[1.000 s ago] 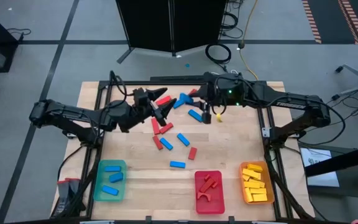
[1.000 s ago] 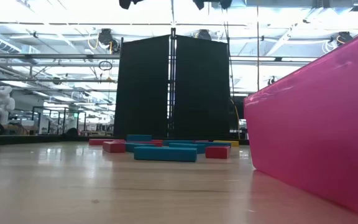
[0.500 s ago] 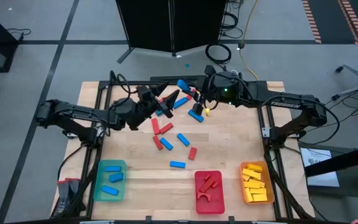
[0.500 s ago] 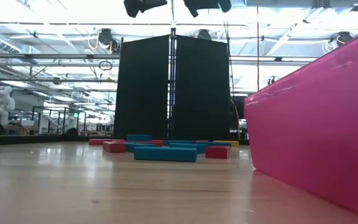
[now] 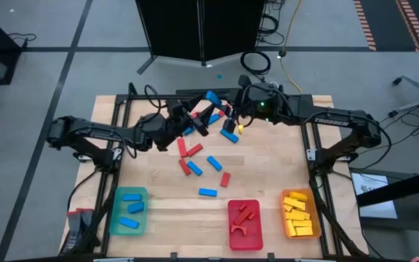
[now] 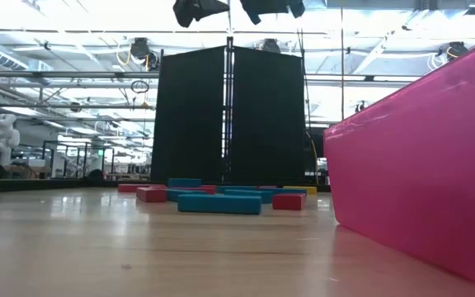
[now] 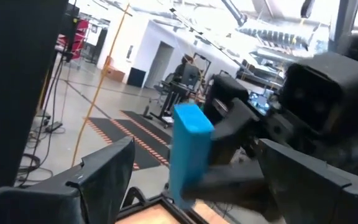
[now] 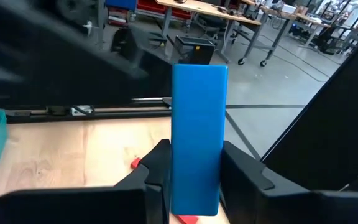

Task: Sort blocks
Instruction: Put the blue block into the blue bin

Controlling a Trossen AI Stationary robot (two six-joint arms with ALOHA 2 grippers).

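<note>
Wooden table (image 5: pixel 268 182) | right hand (image 8: pixel 190 186) clamped on upright blue block (image 8: pixel 197 137); left hand (image 5: pixel 204 121) spread wide, holding nothing

From my station the table (image 5: pixel 268 164) reads as pale, smooth-grained wood with a slight sheen. The blue block (image 8: pixel 197 137) looks smooth and matt, and the pink tray (image 6: pixel 419 190) beside the low camera is glossy plastic. My arms' fingers (image 8: pixel 244 171) are matt black.
</note>
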